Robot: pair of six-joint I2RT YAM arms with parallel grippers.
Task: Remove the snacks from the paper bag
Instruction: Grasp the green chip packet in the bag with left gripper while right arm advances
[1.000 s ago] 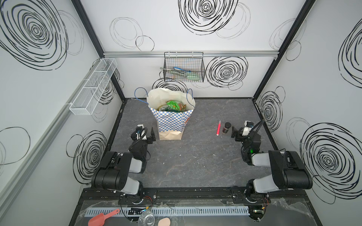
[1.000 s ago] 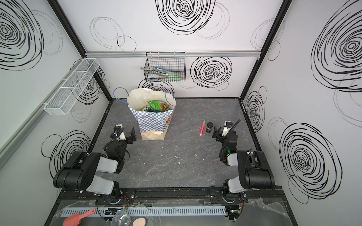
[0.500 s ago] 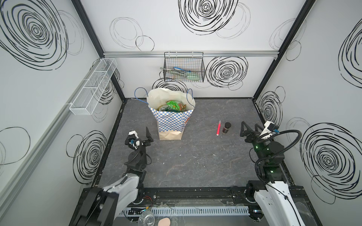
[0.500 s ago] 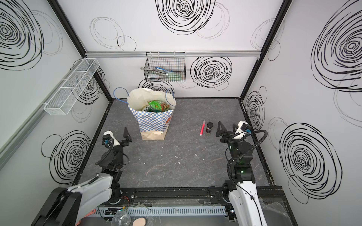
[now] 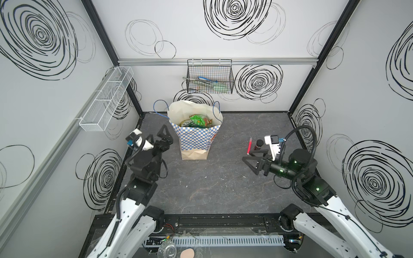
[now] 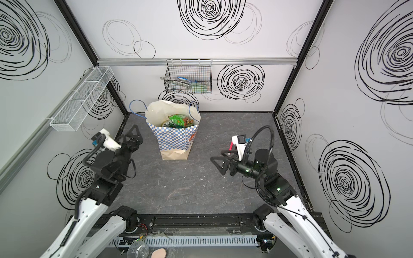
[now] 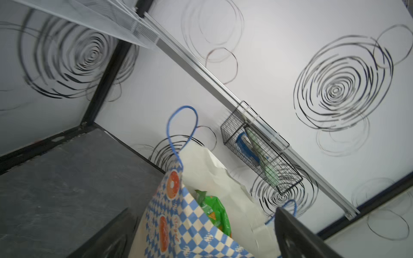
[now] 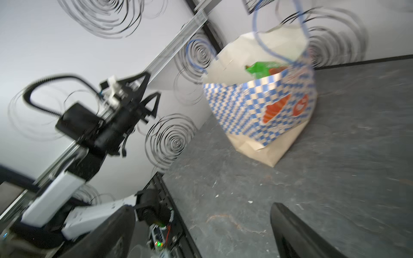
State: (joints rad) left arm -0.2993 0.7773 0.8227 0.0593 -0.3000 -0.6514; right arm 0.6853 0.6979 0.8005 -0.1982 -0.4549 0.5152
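You have the tall blue-and-white checked paper bag [image 5: 194, 138] upright at the desk's [image 5: 219, 189] 11 o'clock, with green crinkly snack packets [image 5: 197, 120] inside. Your left fingers [image 7: 297, 236] gape empty at its 9 o'clock, and your right fingers [image 8: 295, 232] gape empty at its 4 o'clock.

- A red marker pen [image 5: 249, 146] lies on the right side of the dark grey counter [image 5: 219, 185].
- A small dark jar [image 5: 259, 144] stands upright just beside it.
- A black wire basket [image 5: 192, 73] hangs on the back wall, with blue and pale green utensils inside.
- A white mesh rack [image 5: 105, 100] is fixed to the left wall.
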